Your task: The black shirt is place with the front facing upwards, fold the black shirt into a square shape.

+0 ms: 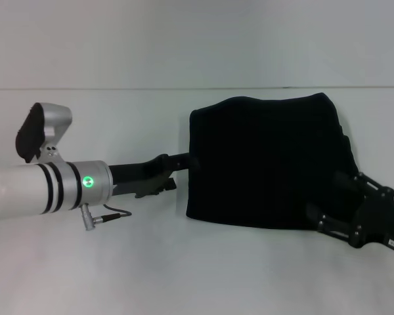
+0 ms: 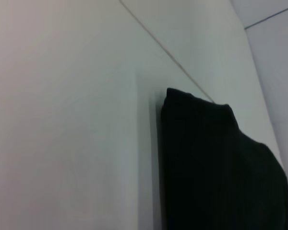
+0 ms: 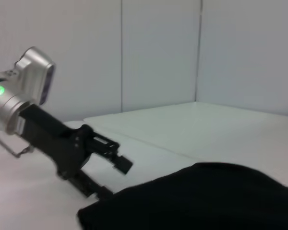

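Currently my left gripper point(image 1: 174, 172) sits open-fingered at the black shirt point(image 1: 266, 161)'s left edge, squaring it; my right gripper point(image 1: 328, 220) touches the right corner, fingers open.

The left arm, a white cylindrical forearm with black bands and a lit green ring, reaches in low and level from the left side; its black two-fingered left gripper point(image 1: 178, 172) points toward the middle, the upper finger point(image 1: 181, 159) stretched forward and the lower finger point(image 3: 95, 188) spread apart from it, jaws parted; the black skeletal right gripper point(image 1: 328, 200) comes in from the lower right, angled up and inward, its fingertips not clearly seen.
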Action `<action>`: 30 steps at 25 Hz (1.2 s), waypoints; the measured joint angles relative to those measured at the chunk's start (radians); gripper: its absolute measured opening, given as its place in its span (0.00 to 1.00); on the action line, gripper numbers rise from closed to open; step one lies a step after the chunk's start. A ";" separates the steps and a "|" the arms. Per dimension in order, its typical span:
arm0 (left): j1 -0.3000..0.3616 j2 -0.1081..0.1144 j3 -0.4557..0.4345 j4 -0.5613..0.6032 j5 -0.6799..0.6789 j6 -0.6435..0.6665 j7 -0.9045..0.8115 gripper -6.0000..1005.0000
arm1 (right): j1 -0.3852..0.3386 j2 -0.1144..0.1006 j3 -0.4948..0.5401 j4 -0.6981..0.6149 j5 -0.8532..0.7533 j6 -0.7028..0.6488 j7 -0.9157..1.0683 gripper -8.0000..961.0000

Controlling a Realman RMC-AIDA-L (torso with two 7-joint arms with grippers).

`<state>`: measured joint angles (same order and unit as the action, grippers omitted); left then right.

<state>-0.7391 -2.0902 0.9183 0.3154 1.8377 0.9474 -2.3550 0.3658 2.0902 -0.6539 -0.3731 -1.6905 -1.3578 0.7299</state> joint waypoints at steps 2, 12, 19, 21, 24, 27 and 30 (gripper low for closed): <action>-0.006 -0.004 0.010 -0.003 0.000 -0.006 0.000 0.87 | -0.003 0.000 -0.001 0.000 -0.027 -0.005 -0.007 0.94; -0.014 -0.021 0.020 -0.006 0.000 -0.007 -0.002 0.83 | 0.005 0.004 -0.005 0.028 -0.064 -0.015 -0.025 0.94; -0.031 -0.034 0.036 -0.007 0.000 -0.007 0.005 0.79 | 0.006 0.004 -0.006 0.028 -0.063 -0.021 -0.025 0.94; -0.032 -0.036 0.053 -0.004 -0.002 -0.011 0.017 0.78 | 0.006 0.004 -0.006 0.028 -0.063 -0.021 -0.026 0.94; -0.029 -0.045 0.060 0.003 -0.005 -0.018 0.043 0.77 | 0.007 0.004 -0.006 0.028 -0.063 -0.023 -0.026 0.94; -0.031 -0.048 0.073 0.001 -0.001 -0.033 0.046 0.75 | 0.007 0.004 -0.006 0.028 -0.062 -0.025 -0.026 0.94; -0.034 -0.048 0.076 0.000 0.000 -0.043 0.044 0.70 | 0.007 0.004 -0.006 0.028 -0.062 -0.026 -0.026 0.94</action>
<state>-0.7733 -2.1382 0.9946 0.3151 1.8375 0.9039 -2.3112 0.3728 2.0939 -0.6596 -0.3451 -1.7522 -1.3838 0.7040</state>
